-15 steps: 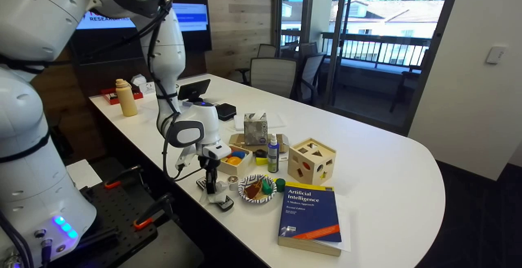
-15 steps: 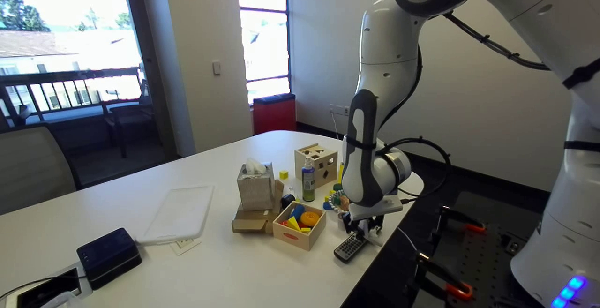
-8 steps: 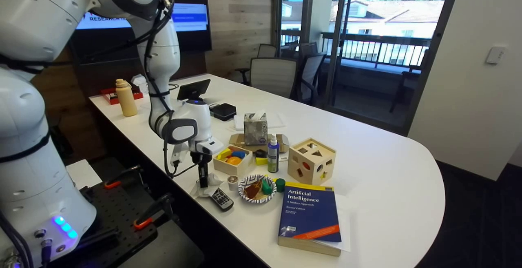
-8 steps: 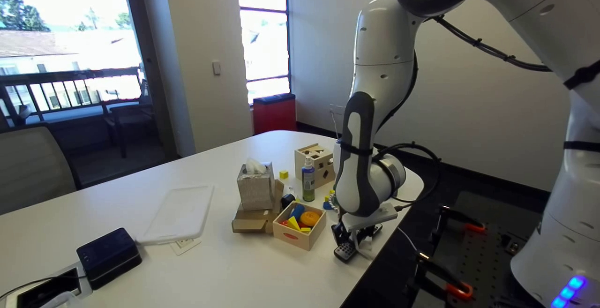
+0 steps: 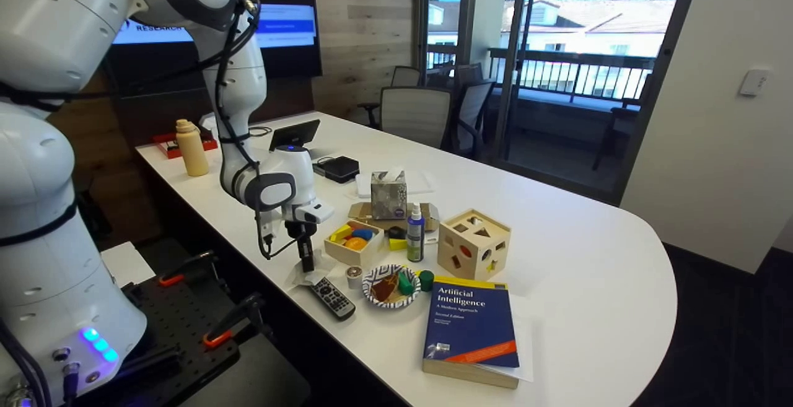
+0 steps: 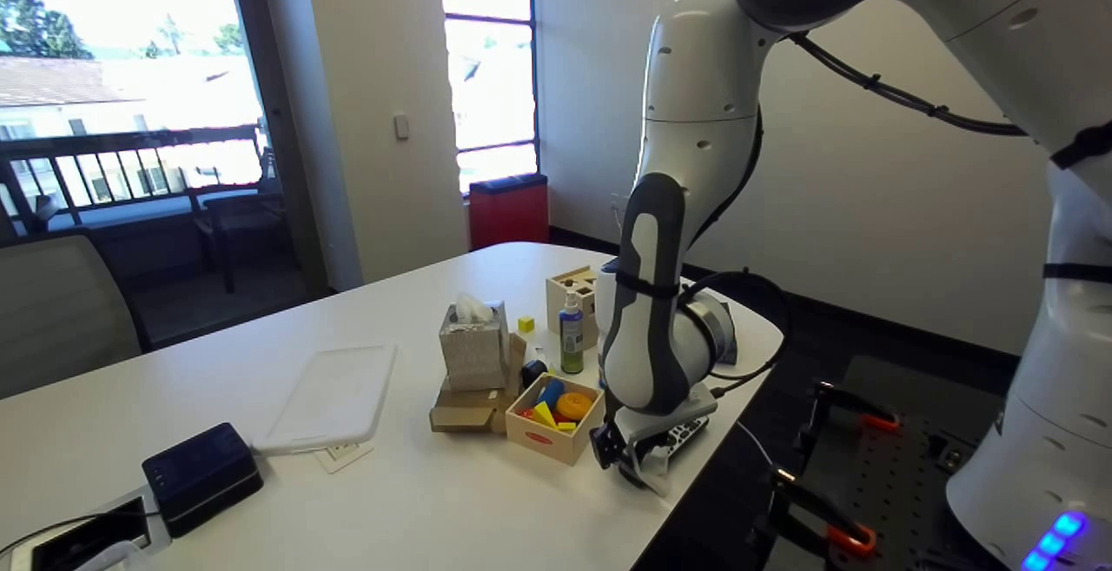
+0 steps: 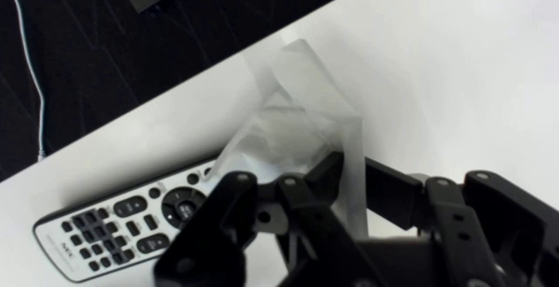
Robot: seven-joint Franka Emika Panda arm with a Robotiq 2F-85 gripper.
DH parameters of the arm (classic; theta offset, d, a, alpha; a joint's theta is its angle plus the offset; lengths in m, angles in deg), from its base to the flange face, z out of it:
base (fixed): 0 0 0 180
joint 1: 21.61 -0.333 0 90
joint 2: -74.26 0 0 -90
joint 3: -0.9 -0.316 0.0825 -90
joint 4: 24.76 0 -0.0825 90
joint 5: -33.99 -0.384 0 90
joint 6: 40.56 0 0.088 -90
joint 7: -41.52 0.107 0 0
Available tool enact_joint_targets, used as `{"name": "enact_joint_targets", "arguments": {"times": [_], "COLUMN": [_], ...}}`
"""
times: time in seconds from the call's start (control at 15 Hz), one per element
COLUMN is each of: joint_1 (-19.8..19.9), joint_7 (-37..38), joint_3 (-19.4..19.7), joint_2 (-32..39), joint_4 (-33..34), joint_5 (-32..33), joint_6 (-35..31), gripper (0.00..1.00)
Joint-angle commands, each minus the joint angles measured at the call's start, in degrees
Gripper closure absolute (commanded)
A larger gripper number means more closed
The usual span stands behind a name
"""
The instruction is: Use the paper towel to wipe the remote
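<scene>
The wrist view shows towel point(image 7: 301, 132) between fingertips point(image 7: 388, 192).

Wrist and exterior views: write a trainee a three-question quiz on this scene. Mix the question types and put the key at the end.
1. Fill in: the gripper holds the ____.
2. The remote lies: A) face down, B) face up, C) on its edge.
3. True or false: the spray bottle stands upright.

Key: 1. towel; 2. B; 3. true.
</scene>
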Motion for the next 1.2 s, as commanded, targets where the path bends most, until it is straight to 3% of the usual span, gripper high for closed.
{"name": "enact_joint_targets", "arguments": {"times": [0.0, 0.33, 0.73, 0.93, 1.13], "joint_1": [-2.77, -8.81, -20.61, -22.39, -20.72], "joint_7": [-0.77, -0.15, -1.12, -2.1, -2.91], "joint_3": [0.97, 3.01, 10.57, 11.67, 9.74], "joint_2": [0.3, 0.01, -0.21, 1.76, 4.05], "joint_4": [1.97, 4.59, 13.33, 21.08, 28.5], "joint_5": [0.53, 1.27, 6.5, 10.44, 14.18], "joint_6": [1.03, 2.43, 4.77, 7.59, 10.95], "gripper": [0.98, 0.98, 0.98, 0.98, 0.98]}}
